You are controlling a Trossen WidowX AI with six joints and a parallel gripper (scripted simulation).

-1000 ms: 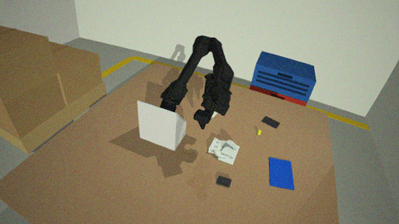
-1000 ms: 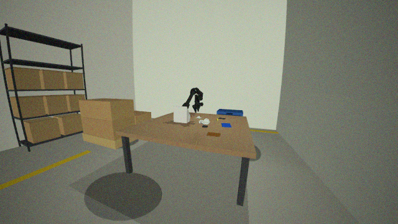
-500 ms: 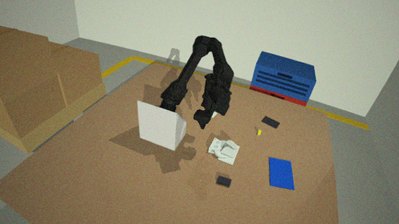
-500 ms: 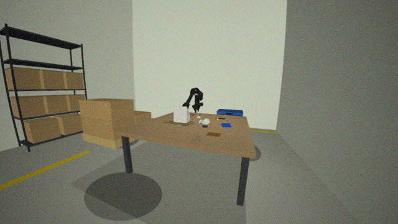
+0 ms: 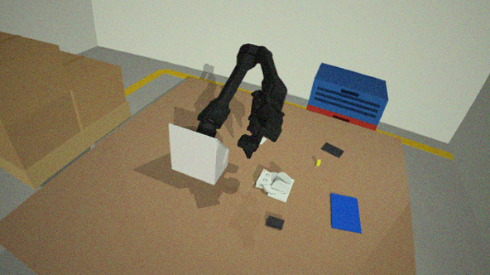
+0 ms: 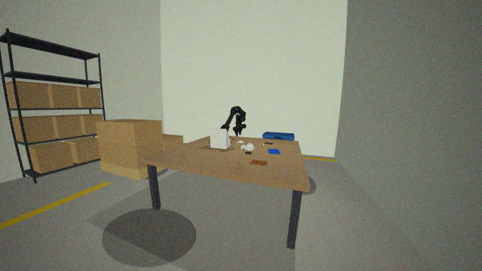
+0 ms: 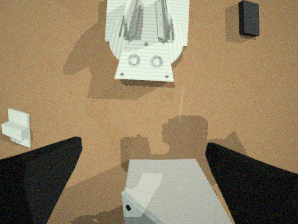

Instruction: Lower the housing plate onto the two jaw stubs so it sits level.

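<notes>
The white jaw assembly [image 5: 277, 189] [image 6: 247, 147] [image 7: 180, 20] lies on the table. Its two jaws show side by side in the wrist view, at the top, partly cut off. The housing plate [image 7: 145, 71], as far as I can tell the tapered pale piece with two round pin ends, sits over the near end of the assembly. It looks flat from above; whether it is fully level and closed I cannot tell. My gripper [image 5: 244, 149] [image 6: 237, 132] [image 7: 145, 147] is open and empty, above the table on the arm-base side of the assembly, apart from it.
A large white block [image 5: 192, 153] [image 6: 219, 138] [image 7: 175, 180] stands by the arm's base, below the fingers in the wrist view. A small white part [image 7: 17, 129] lies left. Black blocks [image 5: 274, 222] [image 5: 332, 150], a yellow piece [image 5: 318, 162] and a blue plate [image 5: 345, 213] lie around.
</notes>
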